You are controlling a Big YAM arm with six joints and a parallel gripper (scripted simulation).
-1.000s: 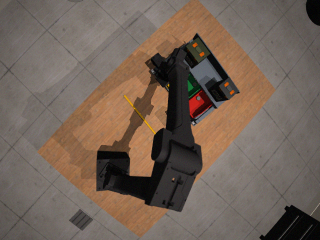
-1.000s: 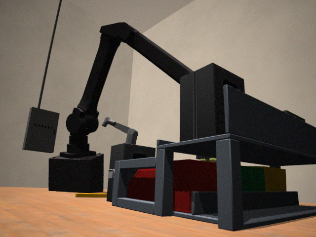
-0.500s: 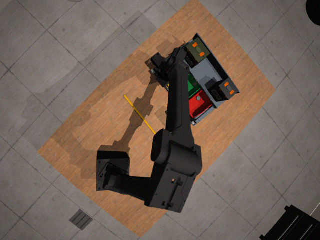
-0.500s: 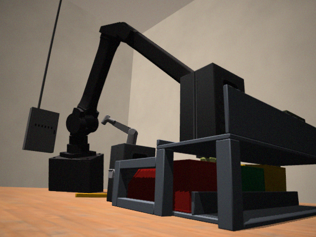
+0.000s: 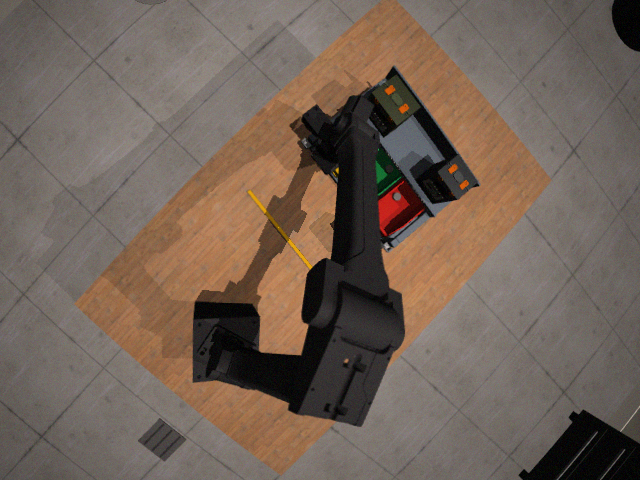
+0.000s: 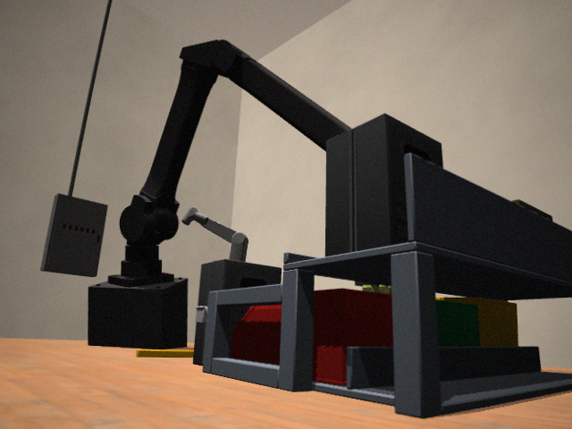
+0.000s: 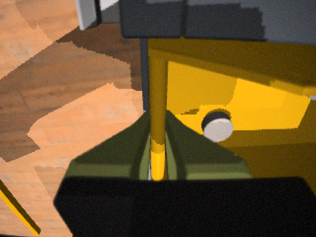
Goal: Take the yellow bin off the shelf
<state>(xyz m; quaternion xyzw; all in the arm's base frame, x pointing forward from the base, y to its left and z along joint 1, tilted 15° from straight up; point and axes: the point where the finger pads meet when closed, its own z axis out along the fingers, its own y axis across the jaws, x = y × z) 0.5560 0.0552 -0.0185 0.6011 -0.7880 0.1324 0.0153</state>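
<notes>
The yellow bin (image 5: 337,171) (image 6: 500,323) (image 7: 202,89) is at the end of the lower tier of the grey shelf (image 5: 413,136) (image 6: 416,332), beside the green bin (image 5: 383,170) (image 6: 457,323). Its top shows slightly above the green bin's top in the exterior view. A round part with a light face (image 7: 218,129) lies inside it. My gripper (image 7: 157,118) (image 6: 376,289) is shut on its near wall, the wall running between the olive fingers. The arm hides most of the bin in the top view; whether its base touches the shelf is hidden.
A red bin (image 5: 395,206) (image 6: 350,318) stands past the green one. The upper tier overhangs the bins' rear and bears an olive box (image 5: 397,98) and a dark grey box (image 5: 457,175) (image 6: 360,198). A yellow strip (image 5: 279,227) (image 6: 164,353) (image 7: 20,209) lies on the table in front.
</notes>
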